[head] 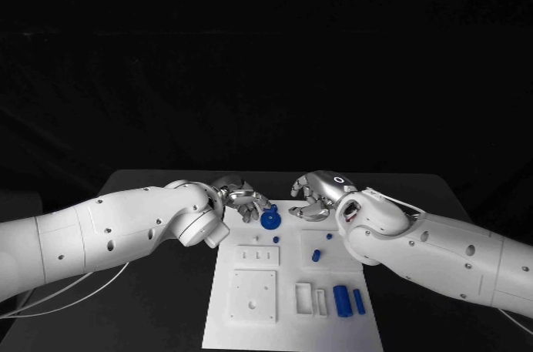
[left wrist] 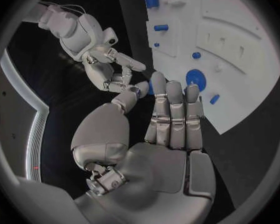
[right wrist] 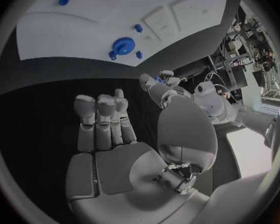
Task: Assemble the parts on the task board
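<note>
The white task board (head: 253, 321) lies in the middle of the black table. A blue gear-shaped part (head: 270, 217) (left wrist: 195, 79) (right wrist: 122, 46) sits near the board's far edge. My left hand (head: 238, 195) (left wrist: 159, 134) hovers just left of the gear, thumb and forefinger closed on a small blue part. My right hand (head: 318, 194) (right wrist: 115, 144) hangs just right of the gear, fingers together and half curled, holding nothing. Small blue pegs (head: 316, 254) (head: 330, 235) stand mid-board. Two blue cylinders (head: 342, 300) (head: 359, 300) lie near the board's front right.
Raised white blocks (head: 258, 254) (head: 253, 294) and a slotted holder (head: 303, 298) occupy the board's nearer half. Black table (head: 155, 306) surrounds the board. Both white forearms (head: 122, 229) (head: 444, 252) flank the board's far half. The left wrist view also shows the right hand (left wrist: 109, 59).
</note>
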Available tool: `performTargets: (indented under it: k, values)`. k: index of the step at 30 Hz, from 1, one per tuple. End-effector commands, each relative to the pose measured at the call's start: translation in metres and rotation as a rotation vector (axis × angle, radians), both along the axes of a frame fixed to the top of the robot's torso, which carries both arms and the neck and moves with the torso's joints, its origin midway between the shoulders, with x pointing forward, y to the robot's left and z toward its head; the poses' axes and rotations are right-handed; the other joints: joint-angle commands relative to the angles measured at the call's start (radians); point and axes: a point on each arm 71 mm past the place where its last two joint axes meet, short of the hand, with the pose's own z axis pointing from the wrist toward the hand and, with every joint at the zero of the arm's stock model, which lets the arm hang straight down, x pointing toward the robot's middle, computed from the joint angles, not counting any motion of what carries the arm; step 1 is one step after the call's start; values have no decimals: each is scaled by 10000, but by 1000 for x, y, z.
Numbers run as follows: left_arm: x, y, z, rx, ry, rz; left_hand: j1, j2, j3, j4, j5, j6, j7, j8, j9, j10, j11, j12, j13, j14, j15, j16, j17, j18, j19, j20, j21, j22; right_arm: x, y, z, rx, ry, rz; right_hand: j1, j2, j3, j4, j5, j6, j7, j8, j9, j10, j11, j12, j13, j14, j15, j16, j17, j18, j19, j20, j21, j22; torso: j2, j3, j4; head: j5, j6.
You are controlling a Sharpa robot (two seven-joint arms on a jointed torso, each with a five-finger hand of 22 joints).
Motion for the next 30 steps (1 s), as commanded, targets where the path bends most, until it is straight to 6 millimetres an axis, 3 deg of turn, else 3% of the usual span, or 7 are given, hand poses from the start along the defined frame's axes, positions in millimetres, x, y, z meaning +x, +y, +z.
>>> performTargets:
  k: [1, 10, 13, 23, 30]
  values:
    - [1, 1, 3, 501, -556, -38, 38, -102, 68, 2, 46, 886, -766, 31, 320, 92, -105, 100, 46, 19, -76, 86, 20, -138, -43, -650, 53, 189, 0, -12, 5, 1083, -381, 108, -124, -8, -149, -16, 336, -139, 95, -32, 2, -42, 7, -56, -35, 69, 32, -62, 27, 1210, 21, 60, -73, 22, 5, 2, -10, 45, -6]
    - [-3, 8, -12, 1990, -842, -52, 73, -251, 33, 28, -95, 1185, -908, 84, 659, 172, -257, 617, 352, 192, -221, 494, 133, -179, 79, -830, 348, 211, 28, -70, 17, 3354, 128, -808, 123, 97, -18, 42, 1051, -177, 107, -45, -7, -97, 18, -140, -172, 24, 41, -205, 34, 1210, -50, 84, -201, 23, -35, 14, -1, 125, -100]
    - [-6, 8, -18, 2399, -815, -111, 1, -267, 1, 54, -139, 1343, -975, 131, 873, 194, -317, 948, 534, 232, -267, 744, 213, -209, 74, -895, 490, 214, 38, -84, 23, 3541, 25, -1188, 166, 172, -37, 87, 1236, -291, 171, -95, -25, -215, 80, -345, -371, -92, 105, -342, 16, 1210, -225, 190, -307, 28, -43, 22, -2, 117, -137]
    - [-11, 3, -31, 2577, -561, 27, -254, -132, -6, 25, 45, 1666, -1184, 347, 1701, 16, -529, 2255, 1139, 285, -482, 1651, 416, -214, 129, -1154, 1181, 216, 53, -96, 31, 4178, 70, -1778, 224, 271, -200, -1, 1474, -316, 185, -88, -15, -215, 95, -375, -493, -111, 120, -374, 54, 1210, -296, 231, -323, 79, -67, 37, -15, 147, -294]
    - [-14, -3, -43, 2869, -493, -83, -387, 5, 12, 8, 103, 1723, -1235, 385, 2015, -85, -586, 2665, 1231, 313, -536, 1908, 362, -196, 134, -1227, 1444, 206, 59, -95, 31, 4399, 264, -1956, 231, 324, -296, -60, 1665, -339, 191, -90, -11, -236, 101, -371, -550, -125, 126, -397, 78, 1210, -340, 243, -344, 109, -69, 27, -4, 151, -430]
